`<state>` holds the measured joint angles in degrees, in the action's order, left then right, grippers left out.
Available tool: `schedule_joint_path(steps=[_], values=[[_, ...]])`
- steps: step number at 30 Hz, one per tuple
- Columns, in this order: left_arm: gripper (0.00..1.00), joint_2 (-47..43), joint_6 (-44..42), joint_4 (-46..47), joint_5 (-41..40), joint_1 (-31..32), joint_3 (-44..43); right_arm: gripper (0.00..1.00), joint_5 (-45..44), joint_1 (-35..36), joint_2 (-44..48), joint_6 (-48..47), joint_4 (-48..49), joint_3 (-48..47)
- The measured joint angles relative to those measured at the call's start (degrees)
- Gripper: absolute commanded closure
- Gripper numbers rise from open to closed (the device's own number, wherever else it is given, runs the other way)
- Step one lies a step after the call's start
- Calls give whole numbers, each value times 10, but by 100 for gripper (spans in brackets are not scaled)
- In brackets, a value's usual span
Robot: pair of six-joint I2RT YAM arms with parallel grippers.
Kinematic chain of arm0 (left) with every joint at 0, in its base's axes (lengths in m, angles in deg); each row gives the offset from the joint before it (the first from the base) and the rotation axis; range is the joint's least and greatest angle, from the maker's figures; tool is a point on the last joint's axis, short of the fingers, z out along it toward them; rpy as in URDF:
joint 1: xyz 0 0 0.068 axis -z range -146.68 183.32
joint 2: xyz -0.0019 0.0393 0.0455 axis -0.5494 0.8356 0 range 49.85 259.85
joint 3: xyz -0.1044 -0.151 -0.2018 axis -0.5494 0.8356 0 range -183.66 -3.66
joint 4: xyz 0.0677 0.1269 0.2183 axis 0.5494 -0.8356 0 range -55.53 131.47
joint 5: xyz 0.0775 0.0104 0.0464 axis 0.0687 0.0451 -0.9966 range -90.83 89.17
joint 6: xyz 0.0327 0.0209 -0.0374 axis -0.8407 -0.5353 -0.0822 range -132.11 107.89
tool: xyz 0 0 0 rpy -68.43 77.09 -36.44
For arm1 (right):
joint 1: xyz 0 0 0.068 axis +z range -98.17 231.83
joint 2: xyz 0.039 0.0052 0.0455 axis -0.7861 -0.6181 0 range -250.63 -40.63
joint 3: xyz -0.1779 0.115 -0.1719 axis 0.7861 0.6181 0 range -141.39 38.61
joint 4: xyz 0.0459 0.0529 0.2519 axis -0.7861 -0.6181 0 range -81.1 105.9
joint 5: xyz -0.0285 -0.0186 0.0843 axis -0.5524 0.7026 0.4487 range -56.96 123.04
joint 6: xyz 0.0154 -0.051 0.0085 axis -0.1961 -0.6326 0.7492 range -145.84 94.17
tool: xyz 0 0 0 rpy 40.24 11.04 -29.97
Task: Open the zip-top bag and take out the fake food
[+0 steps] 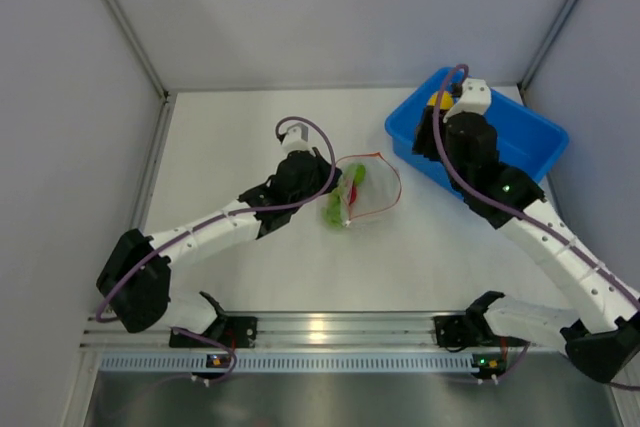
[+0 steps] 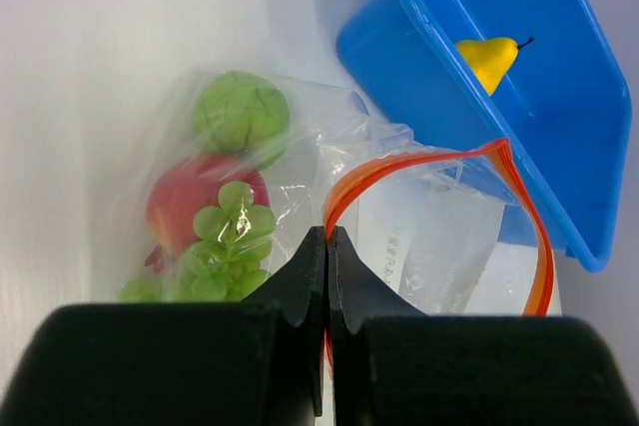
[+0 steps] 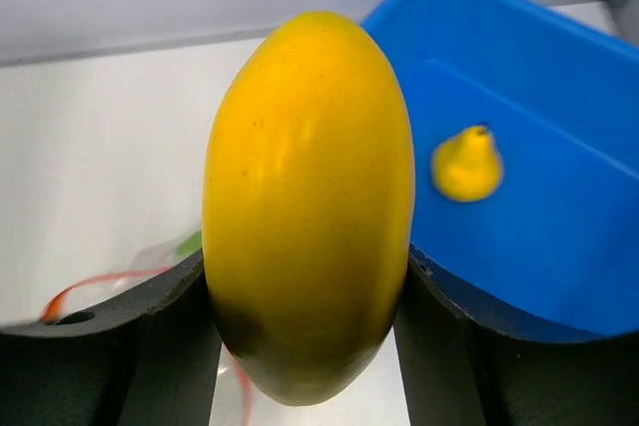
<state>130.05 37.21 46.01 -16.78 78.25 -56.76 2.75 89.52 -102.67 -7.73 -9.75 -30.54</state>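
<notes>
The clear zip-top bag (image 1: 368,190) lies mid-table with its orange-red zip strip (image 2: 419,162) gaping open. My left gripper (image 2: 327,236) is shut on the strip's near edge; it also shows in the top view (image 1: 338,187). Inside the bag are a green round fruit (image 2: 241,114), a red apple (image 2: 180,205) and green grapes (image 2: 228,241). My right gripper (image 3: 305,276) is shut on a large yellow fruit (image 3: 308,177), held at the blue bin's left end (image 1: 438,100). A small yellow pear (image 3: 467,164) lies in the bin.
The blue plastic bin (image 1: 530,142) stands at the back right, just right of the bag; its near wall (image 2: 399,57) is close to the bag's mouth. Grey walls enclose the table on three sides.
</notes>
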Motion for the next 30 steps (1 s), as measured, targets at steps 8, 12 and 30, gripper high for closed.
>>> schedule_joint_path(steps=[8,12,30], values=[[100,-41,-15,-23,0,0,0,54,9,-233,-106,-30,-29,-43],[100,-73,-25,-32,0,-2,0,50,41,-321,-193,-20,-43,-48],[100,-92,-47,-76,51,-3,-21,5,139,-401,-248,2,-65,-28]])
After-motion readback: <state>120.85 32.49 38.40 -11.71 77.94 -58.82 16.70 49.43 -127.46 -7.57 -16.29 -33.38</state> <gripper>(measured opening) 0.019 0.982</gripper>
